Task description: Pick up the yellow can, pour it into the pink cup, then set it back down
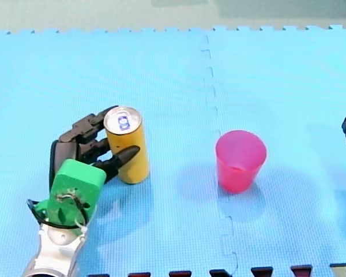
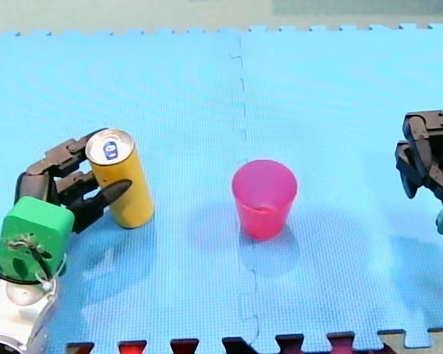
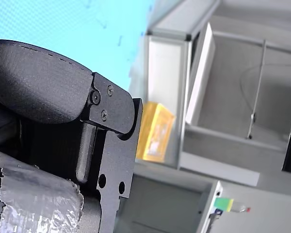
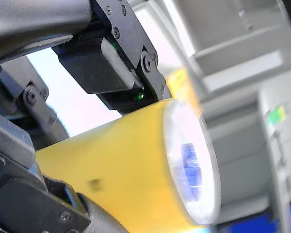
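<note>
the left hand (image 1: 83, 164) is partly open around the yellow can (image 1: 127, 147). its black fingers (image 1: 86, 130) wrap the far side of the can, and the thumb (image 1: 122, 157) is at the near side. the second wrist view shows this hand up close. there the can's yellow side sits between the black finger parts, and its silver top has a blue mark on it.

the can stands on the blue foam mat (image 1: 161, 75). it is to the left of the pink cup (image 1: 240, 160) and well apart from it.

the pink cup stands upright with its open side up. it is just beside the seam (image 1: 212, 86) in the mat.

the right hand (image 2: 428, 155) is far to the right of the pink cup, at the edge of the head views. its fingers are curled and it holds nothing.
</note>
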Motion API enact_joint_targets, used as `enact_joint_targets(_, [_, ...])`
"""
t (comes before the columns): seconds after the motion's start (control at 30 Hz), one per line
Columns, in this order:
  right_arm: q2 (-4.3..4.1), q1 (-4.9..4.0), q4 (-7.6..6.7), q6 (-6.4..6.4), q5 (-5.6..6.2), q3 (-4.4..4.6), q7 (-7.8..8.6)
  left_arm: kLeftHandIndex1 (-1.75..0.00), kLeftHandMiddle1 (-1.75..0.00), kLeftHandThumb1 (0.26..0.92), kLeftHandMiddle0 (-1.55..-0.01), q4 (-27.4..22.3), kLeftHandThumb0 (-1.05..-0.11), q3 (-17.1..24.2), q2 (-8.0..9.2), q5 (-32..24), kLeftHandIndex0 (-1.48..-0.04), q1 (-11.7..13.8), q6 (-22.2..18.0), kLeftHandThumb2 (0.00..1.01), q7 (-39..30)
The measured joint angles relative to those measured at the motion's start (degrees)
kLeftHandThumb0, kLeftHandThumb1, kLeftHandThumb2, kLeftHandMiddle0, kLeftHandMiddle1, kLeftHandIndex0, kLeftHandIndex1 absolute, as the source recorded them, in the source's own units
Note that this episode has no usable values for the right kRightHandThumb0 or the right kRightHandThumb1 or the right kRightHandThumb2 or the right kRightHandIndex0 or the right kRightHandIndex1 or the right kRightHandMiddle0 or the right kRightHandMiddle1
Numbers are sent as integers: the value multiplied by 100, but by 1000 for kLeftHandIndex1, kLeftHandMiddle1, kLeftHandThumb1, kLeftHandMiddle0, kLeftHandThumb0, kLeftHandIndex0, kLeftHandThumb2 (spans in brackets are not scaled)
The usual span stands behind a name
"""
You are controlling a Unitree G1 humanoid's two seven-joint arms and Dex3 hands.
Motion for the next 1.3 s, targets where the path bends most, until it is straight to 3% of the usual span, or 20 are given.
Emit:
enact_joint_targets(0.13, [-1, -1, 0, -1, -4, 2, -5, -1, 0, 735, -589, -112, -840, -153, 63, 252, -593, -18, 398, 12, 99])
enact_joint_targets(0.3, [-2, -1, -1, -1, -6, 4, -10, 0, 0, 759, -571, -235, -898, -268, 143, 409, -539, 9, 524, 12, 126])
enact_joint_targets(0.47, [-1, 0, -9, -1, -8, 5, -16, 0, 0, 786, -400, -316, -973, -419, 233, 630, -405, 48, 710, 12, 254])
enact_joint_targets(0.6, [0, 1, -29, -3, -9, 9, -20, 0, 0, 803, -347, -398, -1039, -536, 303, 806, -361, 68, 946, 8, 364])
enact_joint_targets(1.1, [5, 1, -33, -3, -9, 11, -16, 0, 0, 828, -327, -495, -1048, -693, 399, 890, -325, 122, 1032, 12, 446])
enact_joint_targets(1.3, [9, 1, -29, -3, -1, 7, 6, 0, 0, 855, -307, -526, -1048, -667, 427, 730, -295, 217, 790, 19, 178])
